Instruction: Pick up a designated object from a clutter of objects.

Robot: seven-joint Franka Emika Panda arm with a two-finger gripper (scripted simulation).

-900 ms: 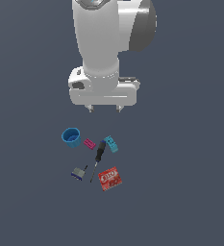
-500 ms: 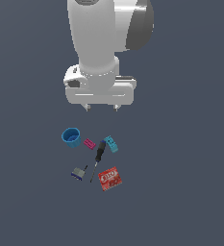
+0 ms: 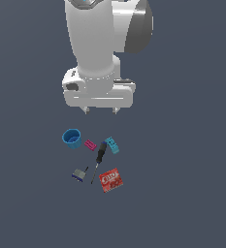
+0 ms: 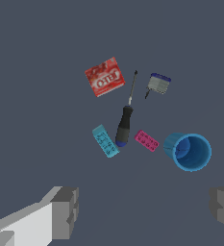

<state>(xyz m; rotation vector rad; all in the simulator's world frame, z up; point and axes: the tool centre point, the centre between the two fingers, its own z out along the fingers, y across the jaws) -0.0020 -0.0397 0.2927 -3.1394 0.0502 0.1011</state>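
Note:
The screwdriver [image 3: 99,160] lies flat on the dark floor in the middle of the clutter, black and dark-blue handle toward the arm, thin shaft pointing away; it also shows in the wrist view [image 4: 125,117]. My gripper [image 3: 101,111] hangs well above the clutter, jaws wide apart and empty. In the wrist view its two grey fingertips [image 4: 64,213] frame the picture's edge, with the gripper's midpoint [image 4: 144,211] short of the screwdriver's handle end.
Around the screwdriver lie a blue cup [image 3: 72,138], a magenta brick [image 3: 89,145], a teal brick [image 3: 112,145], a red printed box [image 3: 110,179] and a small grey-blue tool [image 3: 78,174]. The teal and magenta bricks flank the handle closely.
The arm has shifted a little toward the exterior view's left. The clutter has not moved.

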